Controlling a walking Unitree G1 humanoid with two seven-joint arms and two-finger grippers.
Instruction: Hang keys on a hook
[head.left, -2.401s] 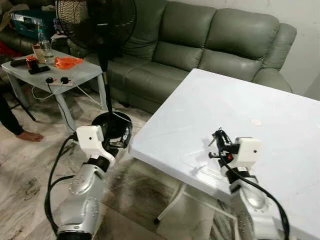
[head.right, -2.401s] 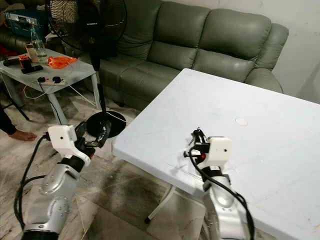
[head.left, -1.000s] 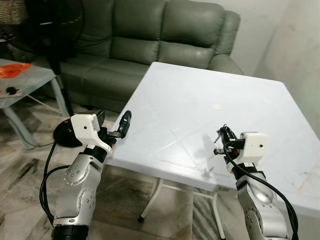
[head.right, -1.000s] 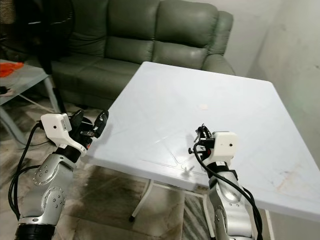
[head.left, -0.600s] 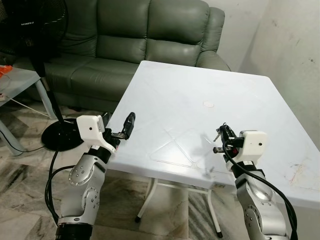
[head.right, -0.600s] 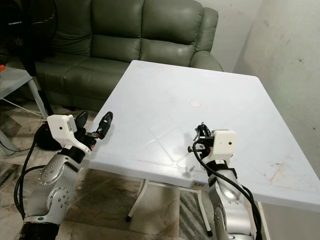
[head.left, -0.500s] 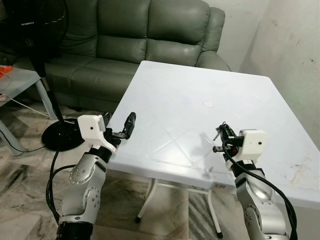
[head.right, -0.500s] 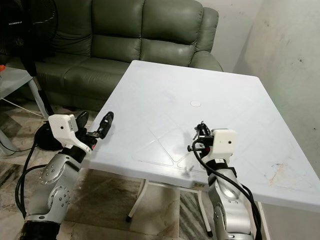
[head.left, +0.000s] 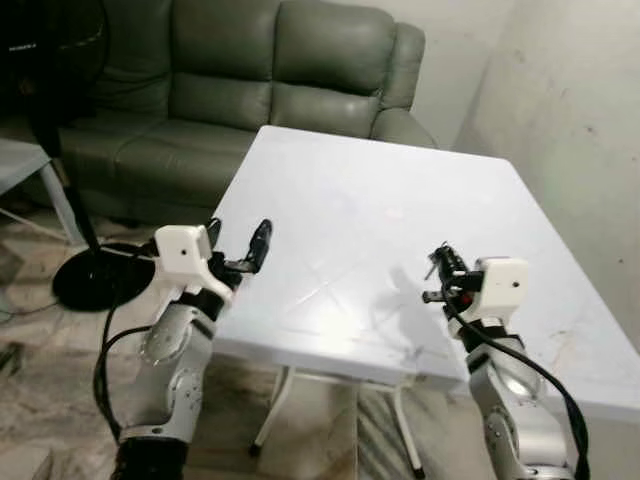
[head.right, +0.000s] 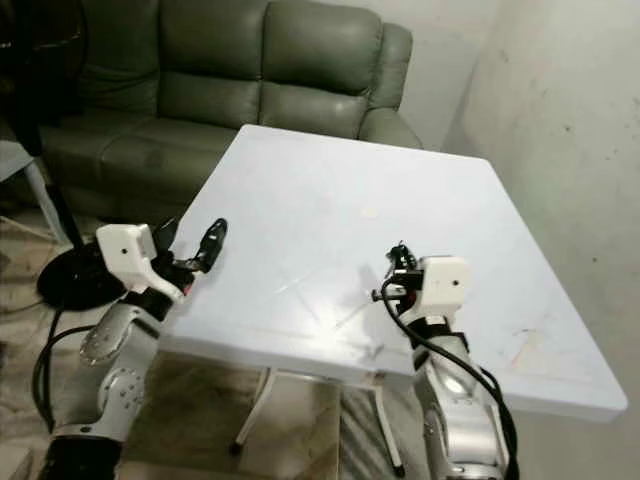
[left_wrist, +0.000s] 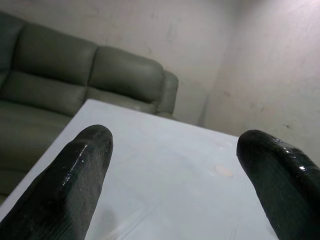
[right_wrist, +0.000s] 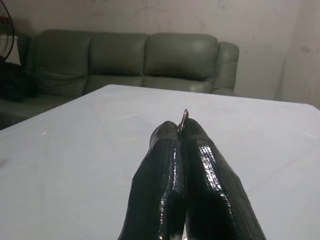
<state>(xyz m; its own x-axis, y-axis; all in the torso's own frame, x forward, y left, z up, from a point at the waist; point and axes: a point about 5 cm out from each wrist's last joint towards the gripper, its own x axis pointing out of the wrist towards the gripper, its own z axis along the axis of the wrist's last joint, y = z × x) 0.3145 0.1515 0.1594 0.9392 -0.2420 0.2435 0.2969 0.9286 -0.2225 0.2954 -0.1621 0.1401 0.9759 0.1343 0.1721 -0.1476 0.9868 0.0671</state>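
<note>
A metal key ring (right_wrist: 184, 119) pokes out between the tips of my right gripper (head.left: 439, 263), which is shut on the keys. That gripper is held a little above the near right part of the white table (head.left: 340, 190). My left gripper (head.left: 238, 242) is open, its two black fingers (left_wrist: 75, 170) spread wide with nothing between them. It hovers at the table's near left edge, pointing across the top.
A grey-green sofa (head.left: 250, 80) stands behind the table. A black fan base (head.left: 85, 275) and its pole sit on the marble floor at the left. A pale, stained wall (head.left: 570, 120) runs close along the table's right side.
The camera has swung to the right, so the side table and fan head have mostly left the picture and the right wall has come in. Both arms have swung with it.
</note>
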